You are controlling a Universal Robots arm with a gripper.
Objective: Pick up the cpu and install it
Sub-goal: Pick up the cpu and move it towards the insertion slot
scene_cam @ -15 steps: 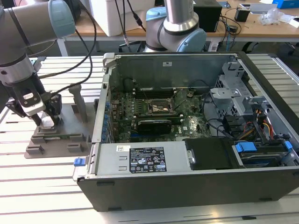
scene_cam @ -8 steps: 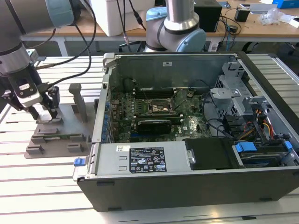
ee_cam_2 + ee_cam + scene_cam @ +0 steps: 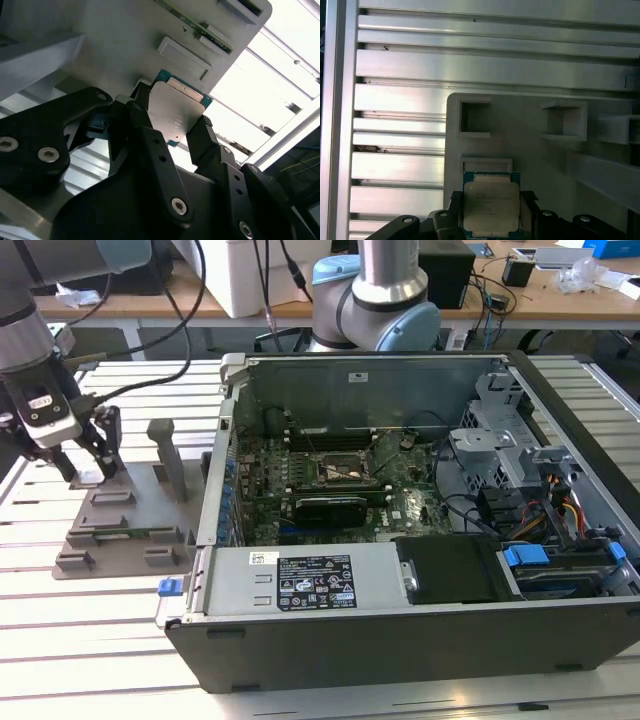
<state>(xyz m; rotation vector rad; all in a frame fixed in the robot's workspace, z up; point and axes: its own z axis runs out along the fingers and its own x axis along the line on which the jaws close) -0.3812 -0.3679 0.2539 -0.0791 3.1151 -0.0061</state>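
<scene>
Pick-up stage. Tool [image 3: 87, 462] at grey tray [image 3: 120, 530] on the exterior view's left, fingers [image 3: 205, 137] closed against opposite edges of cpu [image 3: 491, 205], chip at its tray pocket, well apart from motherboard socket [image 3: 342, 472]; installation not yet done.

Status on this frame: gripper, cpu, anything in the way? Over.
gripper shut on cpu, fingers on two opposite edges. cpu at grey tray, not at socket in computer case. No obstruction seen near it.

cpu [image 3: 491, 210] between gripper [image 3: 491, 200] fingers [image 3: 205, 142] over tray [image 3: 130, 518], exterior view's left of case [image 3: 400, 645]
</scene>
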